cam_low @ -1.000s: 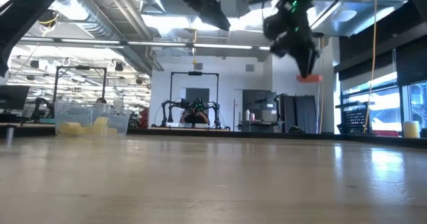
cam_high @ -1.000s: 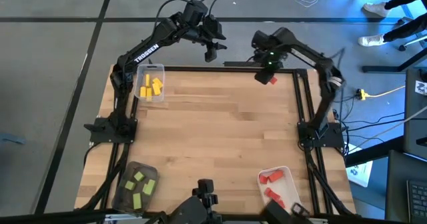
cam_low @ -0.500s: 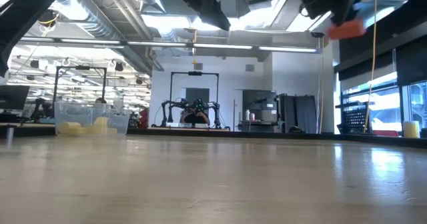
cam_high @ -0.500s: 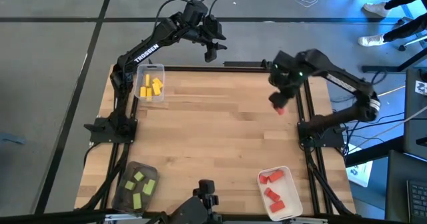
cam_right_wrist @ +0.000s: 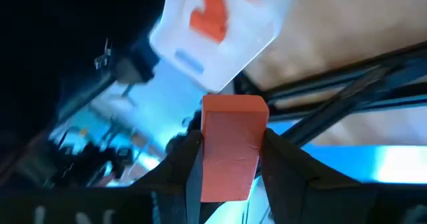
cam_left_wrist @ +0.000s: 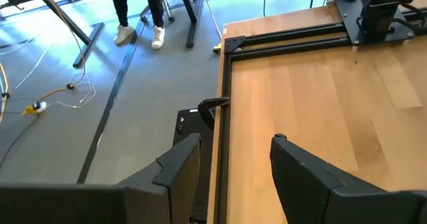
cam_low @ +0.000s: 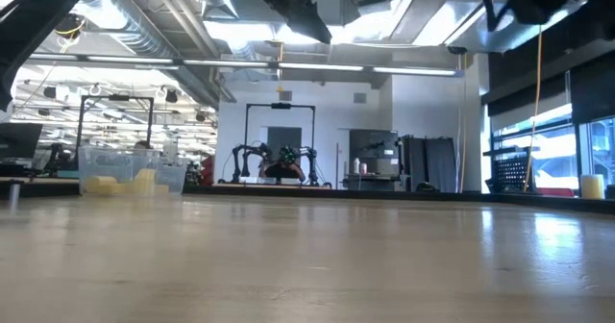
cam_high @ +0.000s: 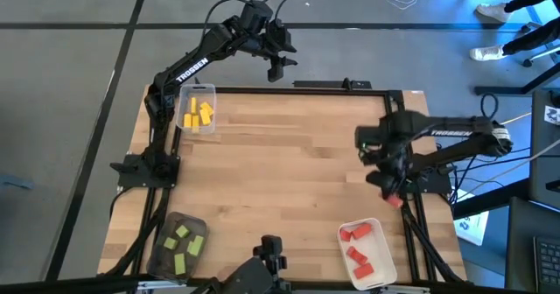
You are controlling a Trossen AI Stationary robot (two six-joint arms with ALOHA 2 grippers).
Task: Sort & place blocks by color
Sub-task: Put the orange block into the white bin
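Note:
A red block (cam_right_wrist: 233, 141) sits between the fingers of my right gripper (cam_high: 391, 195), which hangs over the table's right edge rail, on the far side of the white tray (cam_high: 378, 241). Several red blocks (cam_high: 356, 233) lie in that tray. Yellow blocks (cam_high: 196, 115) lie in a clear tray (cam_high: 210, 90) at the far left. Green blocks (cam_high: 184, 241) lie in a dark tray (cam_high: 166, 220) at the near left. My left gripper (cam_left_wrist: 230, 164) is open with nothing between its fingers and hangs above the table's far edge. My right gripper pinches the red block by two opposite long sides (cam_right_wrist: 208, 151) between its two fingers. The fingers slant downward toward the white tray. The block's free end sticks out past the fingertips, and the block hangs clear of the table.
Black frame rails (cam_high: 306, 88) run along the table's far and right edges. The wide wooden middle of the table (cam_high: 289, 171) is bare. A camera mount (cam_high: 269, 250) stands at the near edge. A person's legs and shoes (cam_left_wrist: 137, 11) stand on the floor beyond the table.
My right gripper has swung from the table's far right corner along the right edge toward the near edge, turning as it went. It has carried the red block, still pinched and clear of the table, toward the white tray. My left gripper has kept still.

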